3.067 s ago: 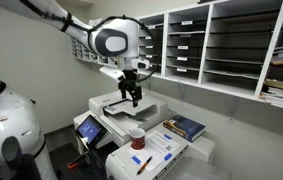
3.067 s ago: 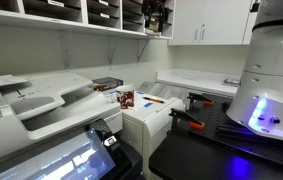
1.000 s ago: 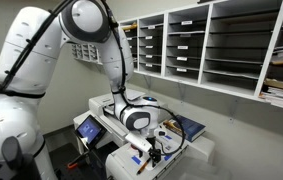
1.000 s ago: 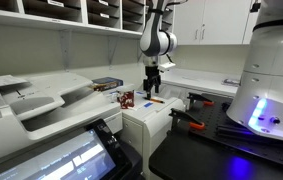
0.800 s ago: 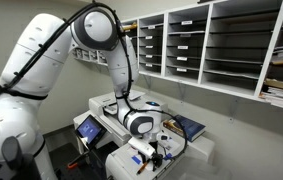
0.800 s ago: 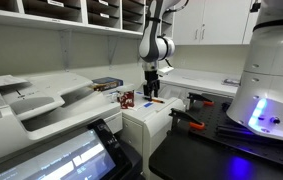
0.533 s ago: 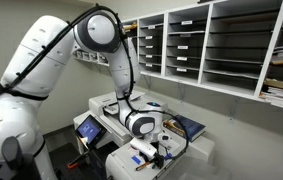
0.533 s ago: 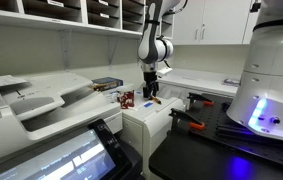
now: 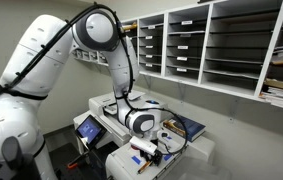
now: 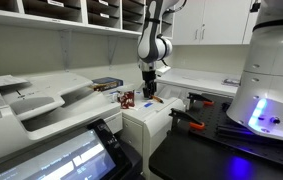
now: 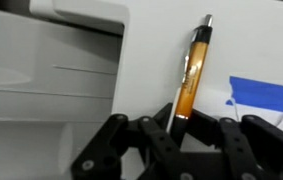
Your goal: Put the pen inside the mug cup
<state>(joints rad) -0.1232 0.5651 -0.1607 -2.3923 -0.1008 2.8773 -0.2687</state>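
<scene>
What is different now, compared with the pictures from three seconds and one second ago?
The arm came down from above the printer, and the gripper now sits low over the pen, straddling it in the wrist view. It has closed on the pen. The pen has turned, while the mug cup and the printer stayed in place.

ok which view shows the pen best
The wrist view: the pen lies close up, its orange barrel and silver tip clear, one end between the fingers of the end effector. In both exterior views it is only a tiny sliver beneath the end effector, too small for detail.
</scene>
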